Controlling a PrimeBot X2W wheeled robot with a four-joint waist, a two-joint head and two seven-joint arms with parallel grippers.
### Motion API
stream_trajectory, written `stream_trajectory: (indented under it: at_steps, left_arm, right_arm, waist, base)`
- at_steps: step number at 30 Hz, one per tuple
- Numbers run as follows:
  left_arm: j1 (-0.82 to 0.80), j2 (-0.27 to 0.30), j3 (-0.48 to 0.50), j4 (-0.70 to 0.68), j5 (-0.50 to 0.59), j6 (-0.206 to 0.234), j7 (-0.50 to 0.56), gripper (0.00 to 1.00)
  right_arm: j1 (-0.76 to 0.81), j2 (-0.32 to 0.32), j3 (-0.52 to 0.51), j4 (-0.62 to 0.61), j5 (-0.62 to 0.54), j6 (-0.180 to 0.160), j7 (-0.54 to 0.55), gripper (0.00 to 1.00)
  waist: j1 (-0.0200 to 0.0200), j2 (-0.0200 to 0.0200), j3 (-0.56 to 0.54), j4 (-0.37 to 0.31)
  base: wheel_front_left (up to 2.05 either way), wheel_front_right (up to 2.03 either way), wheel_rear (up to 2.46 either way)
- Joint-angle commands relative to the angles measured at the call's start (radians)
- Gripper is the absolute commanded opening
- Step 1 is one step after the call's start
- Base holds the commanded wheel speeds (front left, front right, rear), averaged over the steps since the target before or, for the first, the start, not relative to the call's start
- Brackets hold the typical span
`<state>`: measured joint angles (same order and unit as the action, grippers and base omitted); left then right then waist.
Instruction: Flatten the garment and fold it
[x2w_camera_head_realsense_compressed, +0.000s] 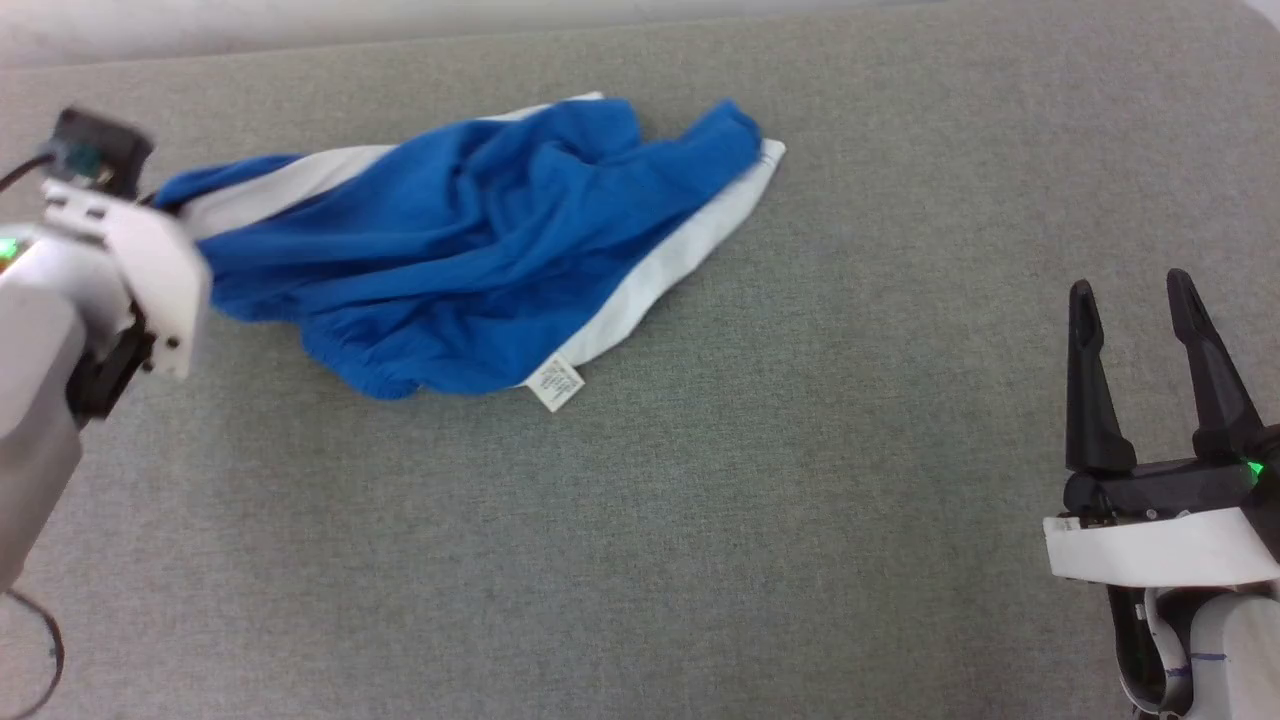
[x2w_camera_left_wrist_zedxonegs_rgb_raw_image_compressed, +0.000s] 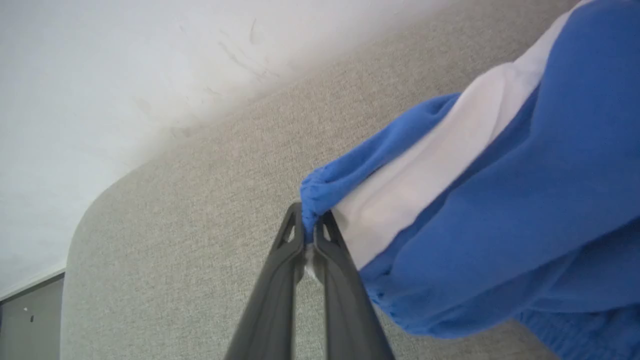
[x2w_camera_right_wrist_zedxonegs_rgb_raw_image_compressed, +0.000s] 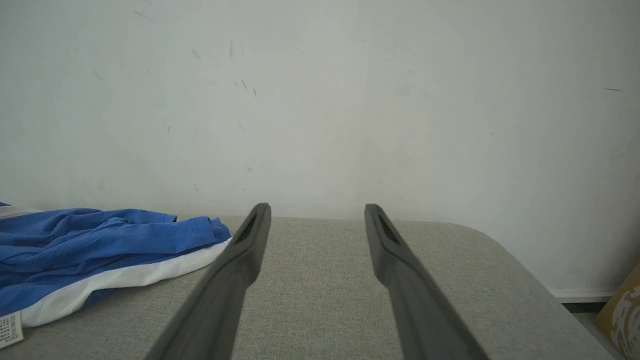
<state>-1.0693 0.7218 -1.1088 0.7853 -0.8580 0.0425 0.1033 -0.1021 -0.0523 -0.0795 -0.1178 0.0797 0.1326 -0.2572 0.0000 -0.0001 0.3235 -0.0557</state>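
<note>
On table (x2w_camera_head_realsense_compressed: 800, 520), garment (x2w_camera_head_realsense_compressed: 450, 250) left of right gripper (x2w_camera_head_realsense_compressed: 1129, 285)

I am looking out over a wide surface (x2w_camera_head_realsense_compressed: 800, 520) covered in grey woven fabric, its far corners rounding off. A plain white wall (x2w_camera_right_wrist_zedxonegs_rgb_raw_image_compressed: 320, 100) is rising just behind it, carrying faint scuffs and small dark marks. Soft, even light is lying across the cloth. Past the surface's right end a pale baseboard (x2w_camera_right_wrist_zedxonegs_rgb_raw_image_compressed: 582, 295) is running along the wall's foot, and a brown cardboard box (x2w_camera_right_wrist_zedxonegs_rgb_raw_image_compressed: 622, 320) is showing beside it.
</note>
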Motion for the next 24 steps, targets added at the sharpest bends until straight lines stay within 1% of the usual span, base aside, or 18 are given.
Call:
stream_trajectory:
  at_steps: [1,2,4,8,9,10,14,16,18,20,24]
  left_arm:
    - [0.026,-0.002,0.011,0.034,-0.015,0.015,-0.017,0.00]
    - [0.036,-0.004,0.019,0.062,-0.024,0.024,-0.033,0.00]
    - [0.061,-0.017,0.016,0.115,-0.032,0.023,-0.038,0.00]
    - [0.081,-0.060,0.014,0.180,-0.048,-0.001,-0.050,0.00]
    - [0.080,-0.071,0.013,0.191,-0.047,-0.008,-0.062,0.32]
    - [0.073,-0.080,0.014,0.200,-0.044,-0.013,-0.083,1.00]
    - [0.026,-0.104,0.005,0.223,-0.004,-0.015,-0.183,1.00]
    - [-0.010,-0.109,-0.003,0.224,0.025,-0.008,-0.234,1.00]
    - [-0.045,-0.117,-0.019,0.217,0.059,-0.007,-0.269,1.00]
    - [-0.062,-0.125,-0.023,0.208,0.067,-0.011,-0.281,1.00]
    - [-0.118,-0.158,-0.039,0.154,0.082,-0.062,-0.276,1.00]
  right_arm:
    - [-0.010,0.002,0.002,-0.006,-0.008,-0.002,-0.005,1.00]
    - [-0.010,0.002,0.002,-0.006,-0.009,-0.002,-0.005,1.00]
    - [-0.011,0.002,0.003,-0.005,-0.012,-0.002,-0.005,1.00]
    - [-0.005,0.002,-0.001,-0.003,-0.017,-0.002,-0.005,1.00]
    - [-0.004,0.002,0.000,-0.001,-0.019,-0.002,-0.005,1.00]
    - [-0.002,0.002,0.001,0.001,-0.021,-0.002,-0.005,1.00]
    - [0.005,0.002,0.005,0.003,-0.030,-0.002,-0.005,1.00]
    - [0.010,0.002,0.004,0.004,-0.031,-0.002,-0.005,1.00]
    - [0.018,0.002,0.002,0.006,-0.031,-0.002,-0.005,1.00]
    - [0.023,0.002,0.000,0.007,-0.031,-0.002,-0.005,1.00]
    - [0.040,0.002,0.001,0.012,-0.026,-0.002,-0.005,1.00]
  waist:
    - [0.0000,0.0001,0.013,-0.009]
    - [0.0000,0.0001,0.018,-0.010]
    - [0.0000,0.0001,0.023,-0.011]
    - [0.0000,0.0001,0.016,0.003]
    - [0.0000,0.0001,0.010,0.009]
    - [0.0000,0.0001,0.003,0.016]
    - [0.0000,0.0001,-0.034,0.044]
    - [0.0000,0.0001,-0.053,0.055]
    - [0.0000,0.0001,-0.072,0.066]
    - [0.0000,0.0001,-0.082,0.072]
    - [0.0000,0.0001,-0.107,0.082]
  base:
    - [0.00,0.00,0.00]
    - [0.00,0.00,0.00]
    - [0.00,0.00,0.00]
    - [0.00,0.00,0.00]
    - [0.00,0.00,0.00]
    - [0.00,0.00,0.00]
    - [0.00,0.00,0.00]
    - [0.00,0.00,0.00]
    - [0.00,0.00,0.00]
    - [0.00,0.00,0.00]
    - [0.00,0.00,0.00]
